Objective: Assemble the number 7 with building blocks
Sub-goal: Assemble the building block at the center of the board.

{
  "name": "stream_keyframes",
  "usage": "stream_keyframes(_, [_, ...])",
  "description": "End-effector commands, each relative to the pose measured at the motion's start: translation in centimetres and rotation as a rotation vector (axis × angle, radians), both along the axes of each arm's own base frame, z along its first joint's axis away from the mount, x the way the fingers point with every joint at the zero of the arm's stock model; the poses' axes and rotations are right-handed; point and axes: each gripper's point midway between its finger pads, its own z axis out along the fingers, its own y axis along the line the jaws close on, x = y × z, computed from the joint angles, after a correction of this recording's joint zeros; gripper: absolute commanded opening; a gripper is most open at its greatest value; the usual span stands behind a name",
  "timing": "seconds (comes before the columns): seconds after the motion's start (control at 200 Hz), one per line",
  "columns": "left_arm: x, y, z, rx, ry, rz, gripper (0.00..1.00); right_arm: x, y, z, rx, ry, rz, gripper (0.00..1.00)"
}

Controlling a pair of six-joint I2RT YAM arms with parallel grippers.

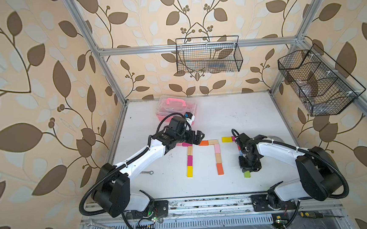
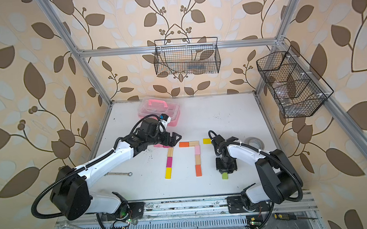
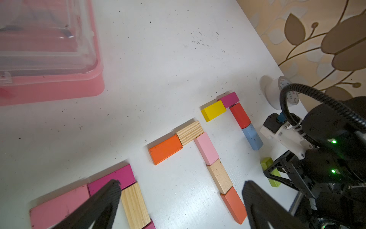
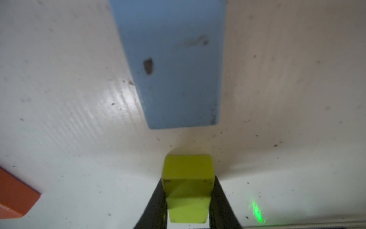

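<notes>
While the white table is bearing the pink case well beyond both claws, the pink-barred figure and the orange-barred figure are lying complete between the arms. The 3rd number 7 is sitting 1 block short under the right arm. The left gripper is hanging wide open over the pink-barred figure's bar, well apart from that gap. The right gripper is clamping the green block by its sides, so this arm is the nearer. Straight ahead of its fingertips the blue block is lying with its long axis pointing back at the claw, a strip of bare table parting the 2. Green is running along that same line; I am judging the coming move an opening of the claw with the ends still apart. Whether green is touching the table, I cannot tell.
</notes>
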Motion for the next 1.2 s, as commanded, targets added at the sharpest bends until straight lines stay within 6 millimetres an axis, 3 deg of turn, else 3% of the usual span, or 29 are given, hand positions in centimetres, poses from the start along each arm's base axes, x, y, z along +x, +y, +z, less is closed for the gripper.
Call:
stream_keyframes(0.0, [-0.1,-0.1,1.7,-0.037,-0.039,0.004,0.99,0.4,0.0,-1.1,0.005,0.006,0.003,0.18])
stream_keyframes(0.575, [0.3,-0.4,1.2,-0.034,-0.029,0.004,0.99,2.0,-0.2,-1.0,-0.024,0.003,0.019,0.19])
stream_keyframes(0.685, [0.2,-0.3,1.2,-0.031,-0.032,0.005,0.99,1.9,-0.3,-1.3,-0.028,0.018,0.015,0.28])
stream_keyframes(0.8, [0.1,-0.2,1.1,-0.026,-0.031,0.003,0.99,1.7,-0.4,-1.5,-0.033,0.028,0.010,0.31])
stream_keyframes(0.975, [0.0,0.0,1.0,-0.021,-0.034,0.004,0.99,1.3,-0.5,-1.5,-0.037,0.035,-0.005,0.61])
stream_keyframes(1.195, [0.1,0.1,1.1,-0.016,-0.042,0.002,0.99,0.3,-0.1,-1.3,-0.003,0.022,-0.050,0.62])
